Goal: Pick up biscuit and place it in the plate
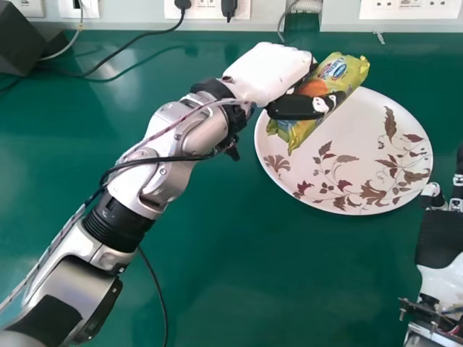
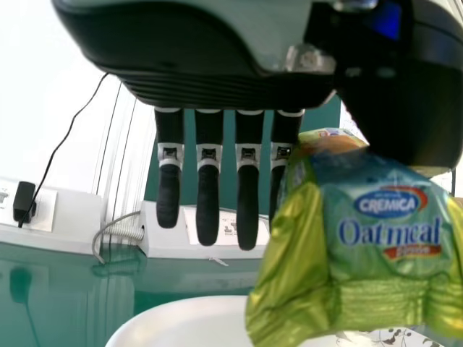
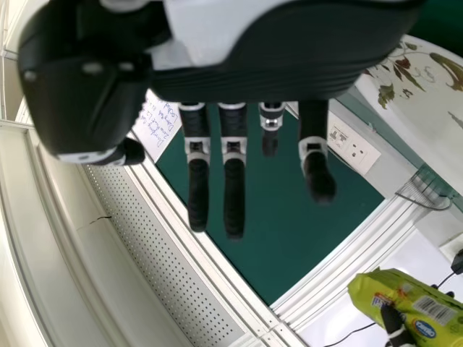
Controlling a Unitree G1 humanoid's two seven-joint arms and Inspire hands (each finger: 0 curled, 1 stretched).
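My left hand [image 1: 271, 72] is over the far left part of the white plate [image 1: 347, 155], its thumb across the yellow-green biscuit packet [image 1: 334, 72]. The packet is tilted and pinched between thumb and fingers. In the left wrist view the left hand [image 2: 208, 173] has the packet [image 2: 383, 246] beside its fingers, with the plate's rim [image 2: 188, 318] lower behind it. My right hand [image 1: 441, 238] is at the right edge, close to the plate, with straight fingers; the right wrist view shows the right hand [image 3: 234, 166] with nothing held, and the held packet [image 3: 405, 296] farther off.
The green table [image 1: 289, 275] carries the plate. A dark box [image 1: 25, 43] stands at the far left corner, with black cables [image 1: 134, 37] running across the table. Wall sockets [image 1: 409, 9] line the back edge.
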